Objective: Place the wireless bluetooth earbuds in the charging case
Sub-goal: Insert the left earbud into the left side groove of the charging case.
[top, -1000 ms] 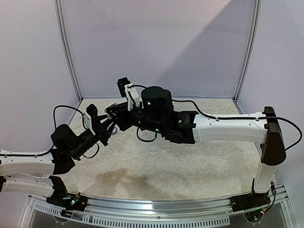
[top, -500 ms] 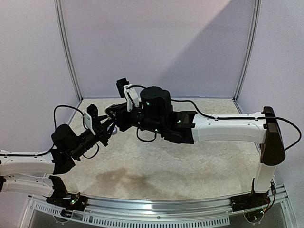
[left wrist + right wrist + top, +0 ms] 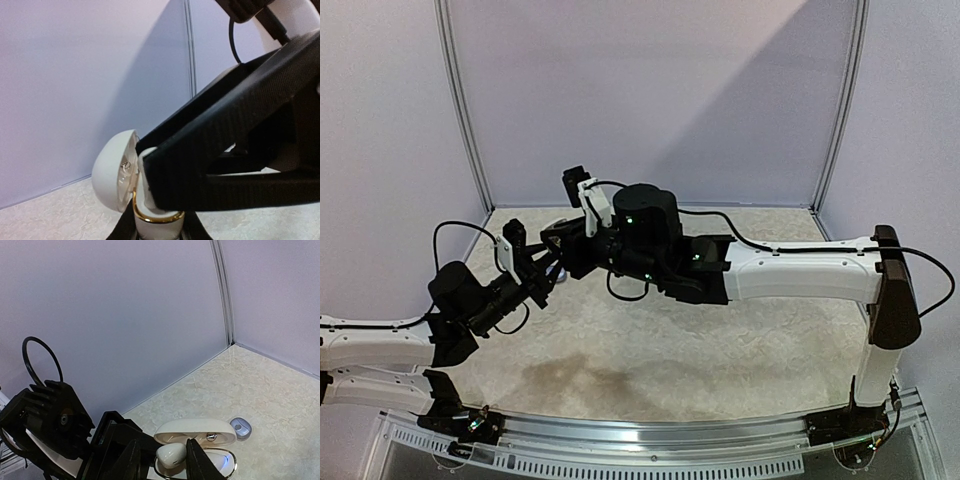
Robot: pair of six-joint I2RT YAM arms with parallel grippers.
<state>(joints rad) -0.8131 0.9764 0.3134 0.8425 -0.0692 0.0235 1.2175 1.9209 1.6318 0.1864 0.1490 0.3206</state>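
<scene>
**One bud at the mouth of the case**

We'll start big. The marbled beige table (image 3: 720, 340) is boxed in by pale lilac walls, and both arms are reaching into its far-left corner. The right arm (image 3: 800, 270) stretches all the way across to meet the left arm (image 3: 380, 345).

The left gripper (image 3: 155, 235) is clamped on the base of the charging case (image 3: 112, 172). It holds the case up off the table with the lid flipped open and the gold rim showing. That grip looks solid to us.

The right gripper (image 3: 167, 457) is parked right over the open case. Its two fingers sit either side of a white earbud (image 3: 171, 454) that's down at the rim. One finger looks to be touching the bud, and the other may have a sliver of daylight. We honestly can't tell if it's pinching or has let go.

So where are we? We'd call the white bud at or just inside its socket, but we can't confirm it's fully seated. The lid is open too.

A small silvery-blue object (image 3: 240, 428) lies on the table, well below the case. We reckon that one's too big for an earbud. Any loose buds aren't in view.
</scene>
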